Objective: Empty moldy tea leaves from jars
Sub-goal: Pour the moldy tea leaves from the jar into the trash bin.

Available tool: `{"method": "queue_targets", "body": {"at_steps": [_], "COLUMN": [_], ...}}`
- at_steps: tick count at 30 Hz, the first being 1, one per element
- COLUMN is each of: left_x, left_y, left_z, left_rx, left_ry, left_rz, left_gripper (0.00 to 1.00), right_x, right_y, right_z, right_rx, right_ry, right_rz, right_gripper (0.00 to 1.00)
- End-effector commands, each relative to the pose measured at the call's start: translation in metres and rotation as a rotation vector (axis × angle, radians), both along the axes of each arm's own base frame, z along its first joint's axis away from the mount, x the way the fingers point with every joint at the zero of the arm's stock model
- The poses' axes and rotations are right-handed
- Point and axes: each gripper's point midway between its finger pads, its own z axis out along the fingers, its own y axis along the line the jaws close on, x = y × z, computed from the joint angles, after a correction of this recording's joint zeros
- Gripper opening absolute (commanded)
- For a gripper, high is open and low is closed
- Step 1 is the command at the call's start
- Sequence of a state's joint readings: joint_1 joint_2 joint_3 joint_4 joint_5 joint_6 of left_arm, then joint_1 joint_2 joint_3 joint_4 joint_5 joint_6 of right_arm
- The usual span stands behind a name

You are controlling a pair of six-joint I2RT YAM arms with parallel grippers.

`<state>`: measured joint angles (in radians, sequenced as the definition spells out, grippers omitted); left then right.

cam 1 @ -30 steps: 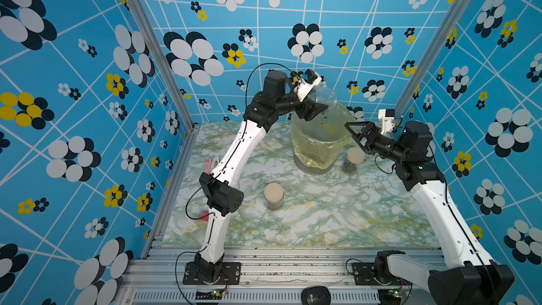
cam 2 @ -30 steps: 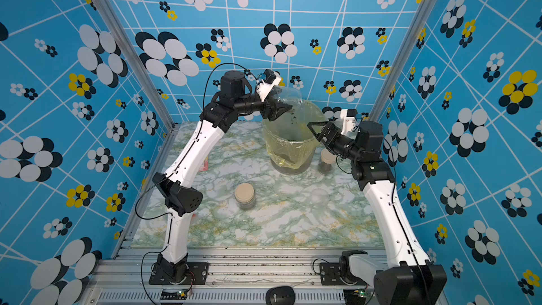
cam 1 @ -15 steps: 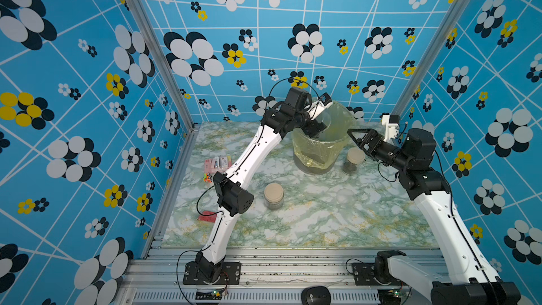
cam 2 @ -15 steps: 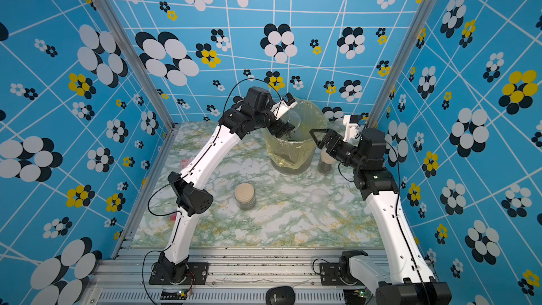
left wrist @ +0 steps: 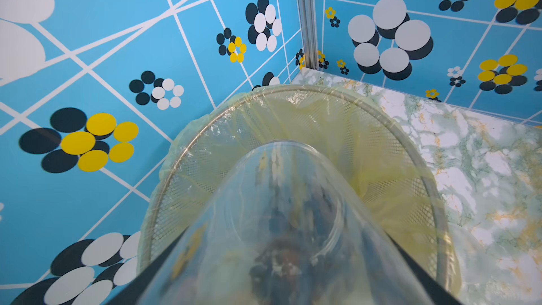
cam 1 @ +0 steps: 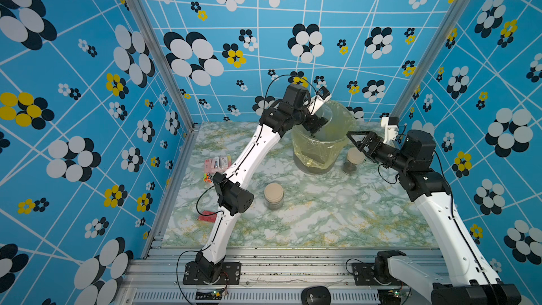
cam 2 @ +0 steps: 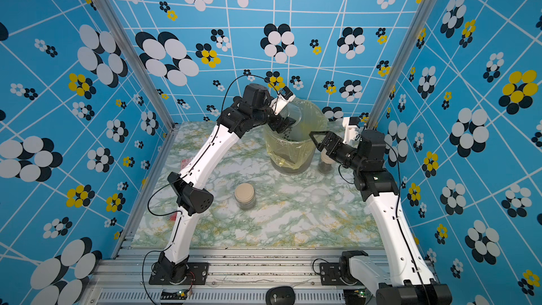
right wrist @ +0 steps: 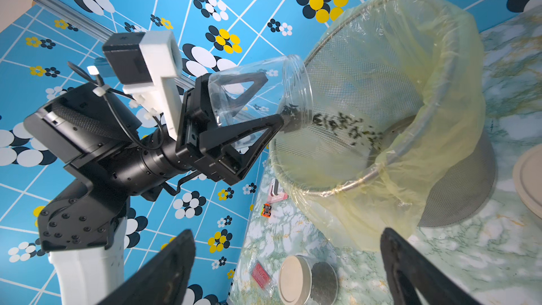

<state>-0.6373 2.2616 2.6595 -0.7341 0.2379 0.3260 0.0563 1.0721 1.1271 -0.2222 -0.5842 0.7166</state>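
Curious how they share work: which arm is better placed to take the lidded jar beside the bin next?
Right. The right gripper is open, empty and near that lidded jar by the bin. The left gripper is shut on the tilted open jar, pouring tea leaves.

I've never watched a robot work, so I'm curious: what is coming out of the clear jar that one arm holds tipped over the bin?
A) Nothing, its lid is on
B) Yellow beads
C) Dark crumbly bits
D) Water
C: in the right wrist view, dark tea leaves spill from the open mouth of the jar, which the left gripper holds tilted over the yellow-lined bin.
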Motion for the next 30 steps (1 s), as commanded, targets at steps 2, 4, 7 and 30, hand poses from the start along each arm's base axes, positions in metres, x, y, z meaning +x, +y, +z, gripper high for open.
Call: {"method": "queue_targets", "body": {"at_steps": [2, 4, 7, 30], "left_x": [-0.002, -0.003, 0.001, 0.02], "left_y": [-0.004, -0.005, 0.0, 0.014], "left_z": [0.014, 0.008, 0.018, 0.002], "left_rx": [-0.095, -0.014, -0.134, -0.241], "left_ry": [0.04, -0.021, 0.067, 0.227], "left_rz": [-0.021, -0.002, -0.013, 0.018], "left_gripper": [0.53, 0.53, 0.52, 0.5], "right_x": [-0.001, 0.0, 0.0, 0.0], "right_y": [-0.002, -0.002, -0.002, -0.002], "right_z": [-0.001, -0.002, -0.002, -0.006], "right_rx": [-0.018, -0.02, -0.019, -0.028], "right_ry": [-0.01, -0.01, -0.008, -0.001], "right_rz": [-0.004, -0.008, -0.005, -0.004], "right_gripper": [0.99, 0.99, 0.99, 0.99]}}
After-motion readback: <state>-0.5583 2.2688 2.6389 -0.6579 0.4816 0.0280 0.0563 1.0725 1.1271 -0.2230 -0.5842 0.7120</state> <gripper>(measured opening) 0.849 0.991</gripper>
